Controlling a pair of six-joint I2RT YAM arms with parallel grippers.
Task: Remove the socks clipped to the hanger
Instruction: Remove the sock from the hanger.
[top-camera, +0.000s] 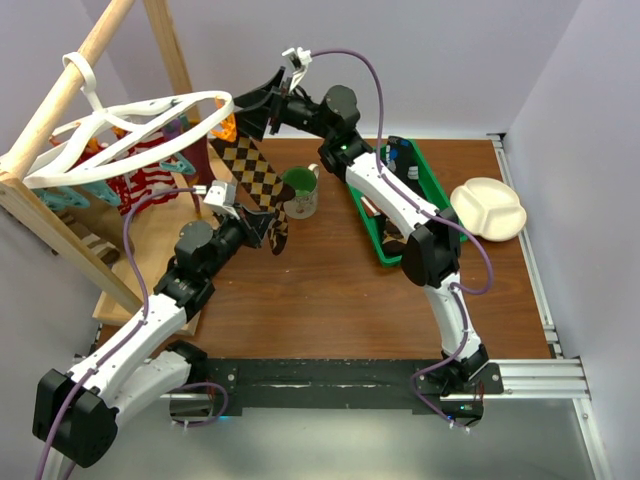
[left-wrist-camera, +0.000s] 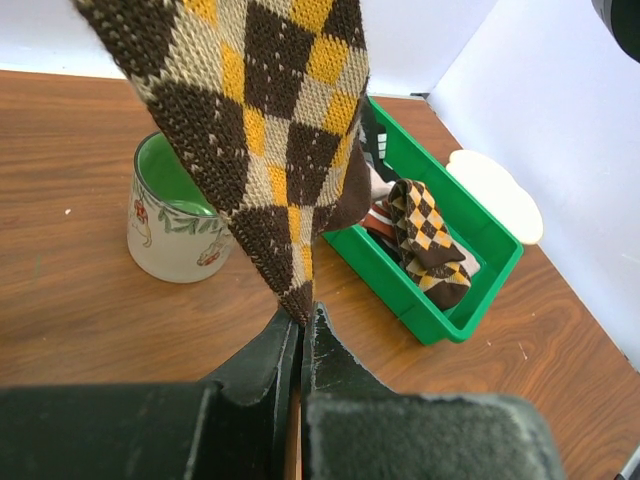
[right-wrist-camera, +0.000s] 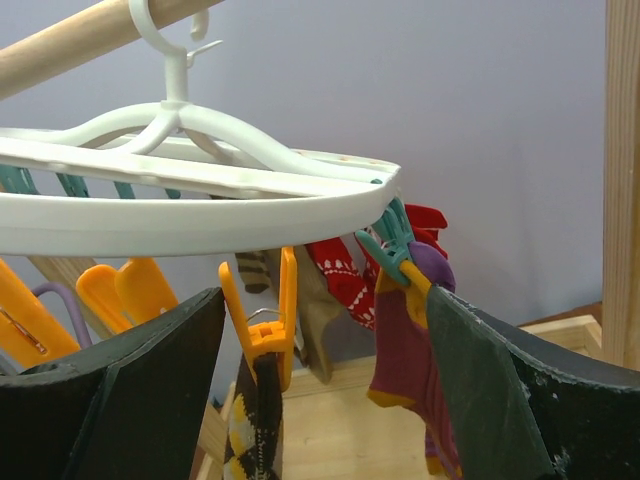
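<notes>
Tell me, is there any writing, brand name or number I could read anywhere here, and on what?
None can be read.
mug: painted pictures only, no letters.
checkered sock: diamond pattern only, no label showing.
small items at the far end of the green bin: too small to tell whether they carry any print.

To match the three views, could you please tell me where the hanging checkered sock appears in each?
Top external: checkered sock hangs centre, left of the green mug.
Left wrist: sock upper middle; mug left.
Right wrist: sock bottom, under orange clip; mug absent.
Landmark: the mug.
</notes>
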